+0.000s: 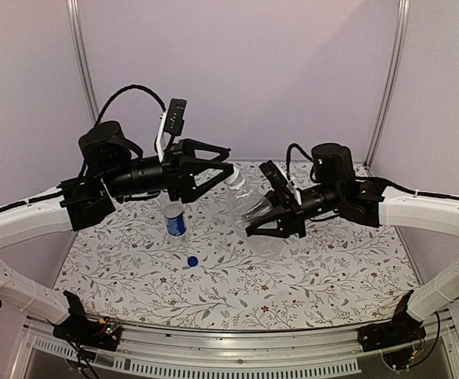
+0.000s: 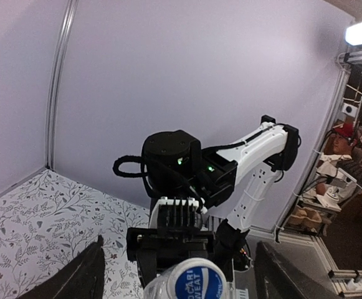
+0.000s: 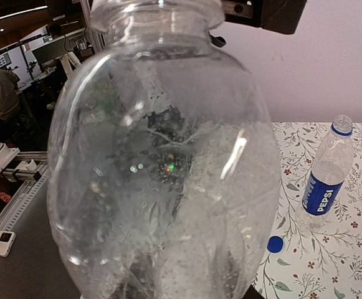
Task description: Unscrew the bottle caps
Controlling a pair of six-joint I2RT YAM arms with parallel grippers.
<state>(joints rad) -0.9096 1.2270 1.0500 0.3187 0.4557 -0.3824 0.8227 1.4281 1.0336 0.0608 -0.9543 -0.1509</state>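
Note:
The plain clear bottle (image 1: 253,212) hangs tilted in the air, held by its body in my right gripper (image 1: 272,229), which is shut on it. It fills the right wrist view (image 3: 168,162) and hides those fingers. Its whitish cap with a blue top (image 2: 198,281) points at my left gripper (image 1: 231,160), which is open, with one finger (image 2: 84,274) on each side of the cap and not touching it. The blue-labelled bottle (image 1: 174,220) stands upright on the table with no cap on, also in the right wrist view (image 3: 326,180). The solid blue cap (image 1: 192,261) lies on the table near it.
The floral tablecloth (image 1: 308,276) covers the table. Purple walls with metal posts (image 1: 80,47) close the back and sides. A metal rail (image 1: 237,347) runs along the near edge between the arm bases.

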